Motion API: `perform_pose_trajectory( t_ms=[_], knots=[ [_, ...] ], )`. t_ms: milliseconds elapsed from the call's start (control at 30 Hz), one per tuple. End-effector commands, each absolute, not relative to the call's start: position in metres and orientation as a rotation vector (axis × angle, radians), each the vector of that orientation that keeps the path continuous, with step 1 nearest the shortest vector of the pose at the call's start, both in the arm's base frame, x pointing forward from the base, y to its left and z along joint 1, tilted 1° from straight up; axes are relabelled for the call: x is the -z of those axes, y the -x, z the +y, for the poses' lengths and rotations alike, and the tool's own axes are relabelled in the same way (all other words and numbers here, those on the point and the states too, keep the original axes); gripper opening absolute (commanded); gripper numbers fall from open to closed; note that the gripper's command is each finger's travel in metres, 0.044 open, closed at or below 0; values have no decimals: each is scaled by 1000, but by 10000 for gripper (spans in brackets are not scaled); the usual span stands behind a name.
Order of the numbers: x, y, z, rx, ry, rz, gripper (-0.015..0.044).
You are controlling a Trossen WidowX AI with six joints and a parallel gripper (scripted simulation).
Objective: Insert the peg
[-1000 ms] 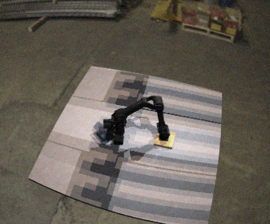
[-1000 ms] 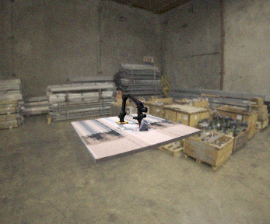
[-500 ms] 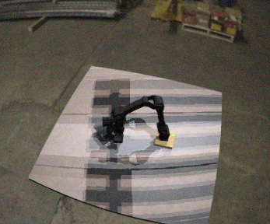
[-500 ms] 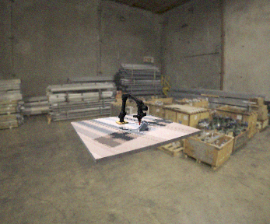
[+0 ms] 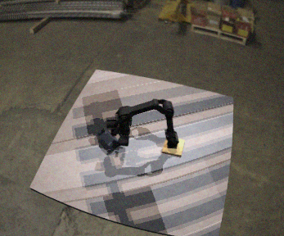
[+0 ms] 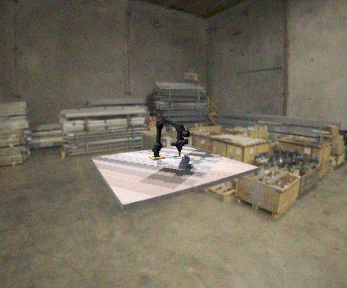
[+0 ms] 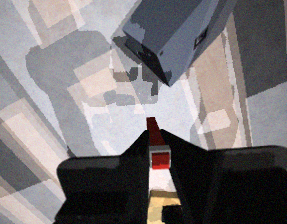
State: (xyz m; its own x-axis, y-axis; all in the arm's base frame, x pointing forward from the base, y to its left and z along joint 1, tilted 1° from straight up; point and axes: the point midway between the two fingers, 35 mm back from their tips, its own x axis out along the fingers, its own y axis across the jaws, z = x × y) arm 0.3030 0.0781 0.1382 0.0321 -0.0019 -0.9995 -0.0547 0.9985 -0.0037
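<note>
A red square peg [image 7: 153, 131] [image 6: 179, 154] has a light grey band near its top end. My gripper [image 7: 154, 136] [image 6: 179, 151] is shut on the peg, which stands between the two black fingers. In the exterior view the peg's lower part shows below the fingers, close to the table; I cannot tell whether it touches. The dark blue-grey panel [image 5: 108, 140] [image 6: 185, 162] [image 7: 169, 27] stands just beyond the gripper, apart from the peg. In the wrist view a small dark squarish opening [image 7: 200, 38] shows in one panel face. The peg is hidden in the top view.
The arm's base stands on a yellow plate [image 5: 174, 153] [image 6: 152, 158] [image 7: 155, 202], on the far side of the gripper from the panel. The striped table top [image 5: 197, 180] [image 6: 131, 187] carries shadows of the arm. Pallets and crates stand on the floor beyond its edges.
</note>
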Motion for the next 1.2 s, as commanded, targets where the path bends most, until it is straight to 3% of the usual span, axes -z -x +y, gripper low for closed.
perform_pose_trajectory(
  t_ms=[0,1167],
  knots=[
    [-145,-302,78,-44,37,1533,0],
    [-131,-311,54,140,-437,1550,0]
  ],
)
